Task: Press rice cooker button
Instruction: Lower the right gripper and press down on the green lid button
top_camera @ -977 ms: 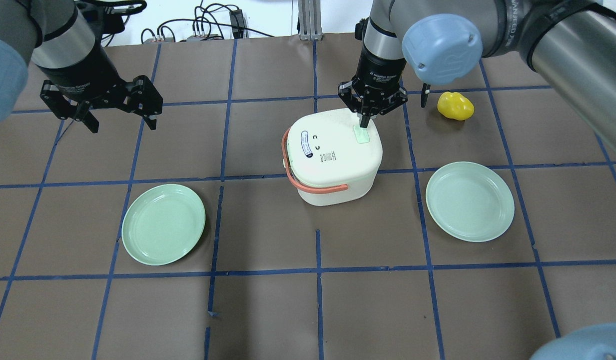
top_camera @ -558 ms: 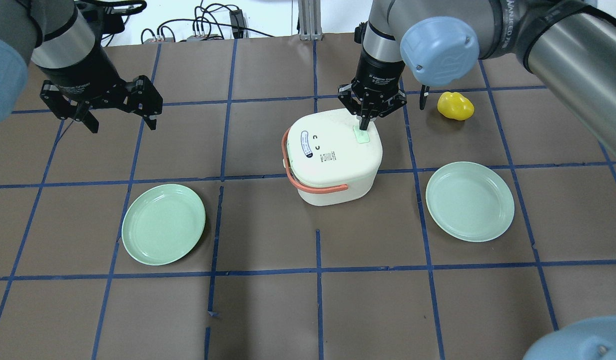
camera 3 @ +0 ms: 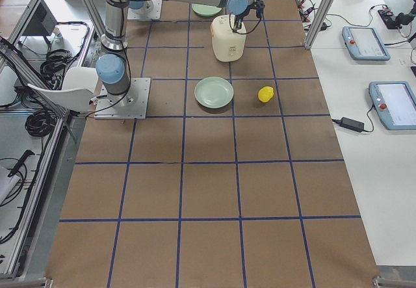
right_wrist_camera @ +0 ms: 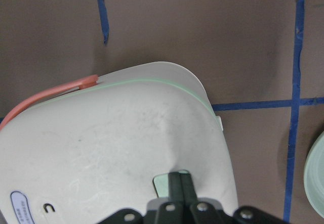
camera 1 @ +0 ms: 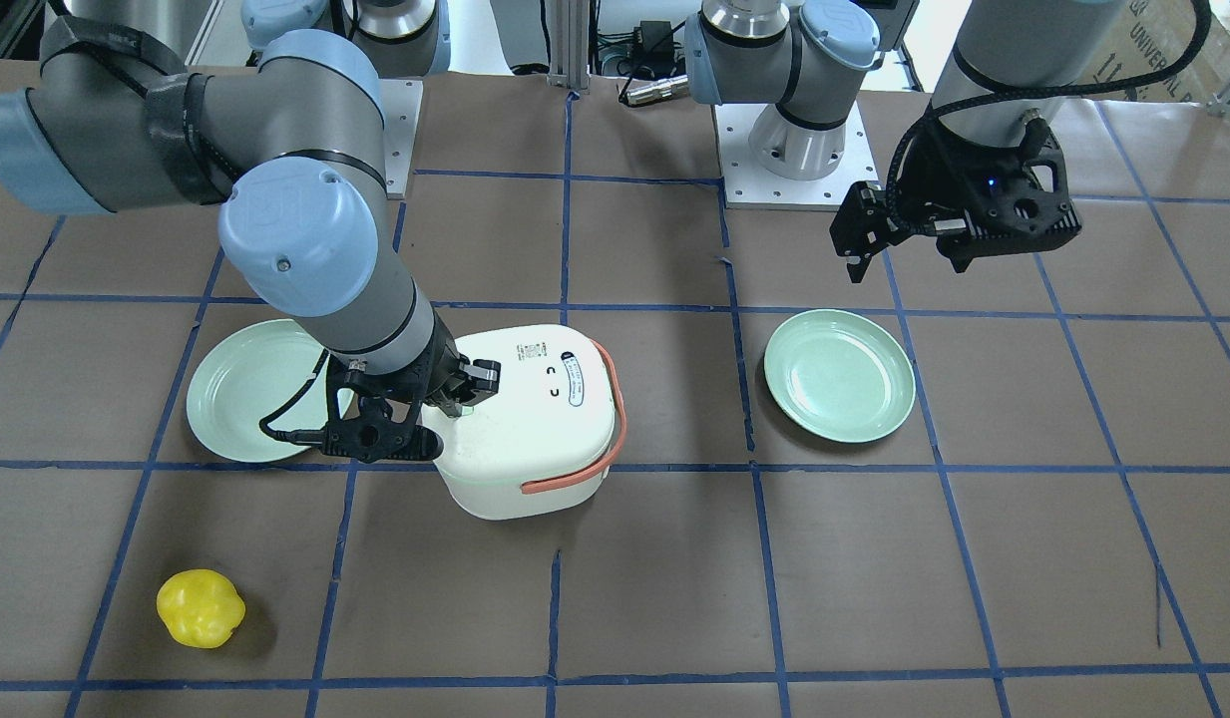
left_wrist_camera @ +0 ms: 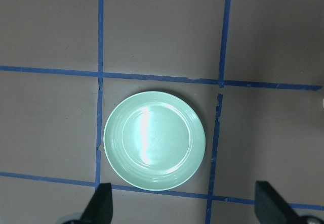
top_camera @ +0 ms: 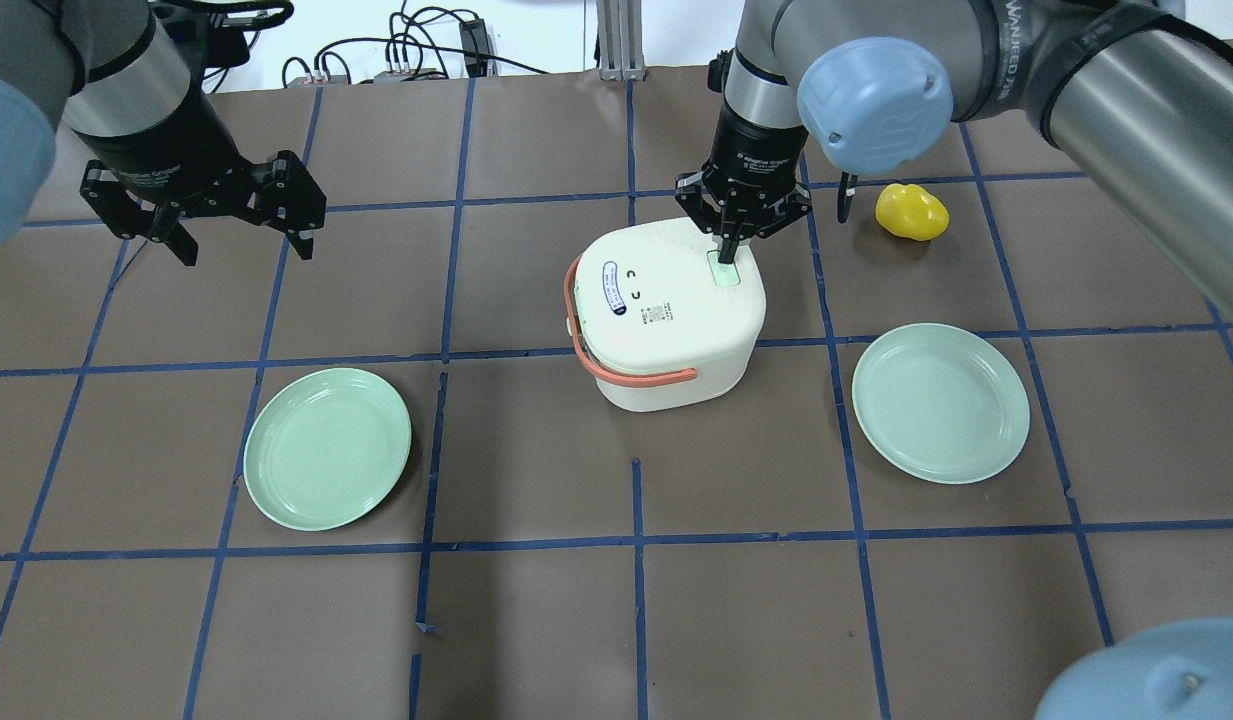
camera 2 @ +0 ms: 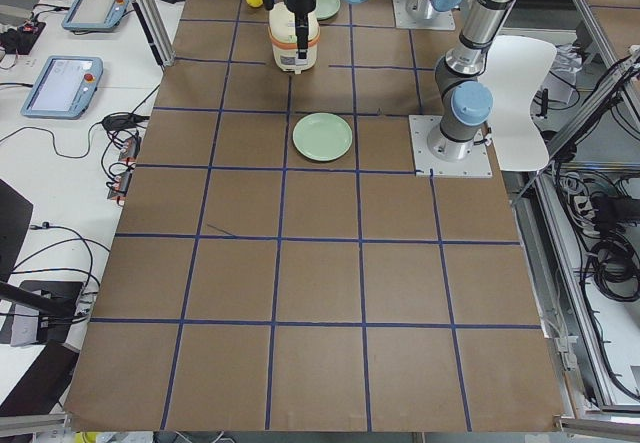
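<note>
A white rice cooker (top_camera: 666, 320) with an orange handle stands mid-table; it also shows in the front view (camera 1: 535, 429). A pale green button (top_camera: 724, 272) sits on the far right part of its lid. My right gripper (top_camera: 728, 248) is shut and points straight down, with its tips at the button's far end. In the right wrist view the shut fingertips (right_wrist_camera: 181, 179) overlap the button (right_wrist_camera: 162, 183). I cannot tell whether the button is pressed down. My left gripper (top_camera: 244, 248) is open and empty, hovering over the far left of the table.
One green plate (top_camera: 326, 448) lies front left and another (top_camera: 941, 402) lies front right. A yellow toy (top_camera: 911, 212) sits far right, close to the right arm. The left wrist view looks down on the left plate (left_wrist_camera: 154, 140).
The right gripper has barely moved, with its tips still at the button. The right arm's elbow has moved a little. The cooker and left arm have not moved.
</note>
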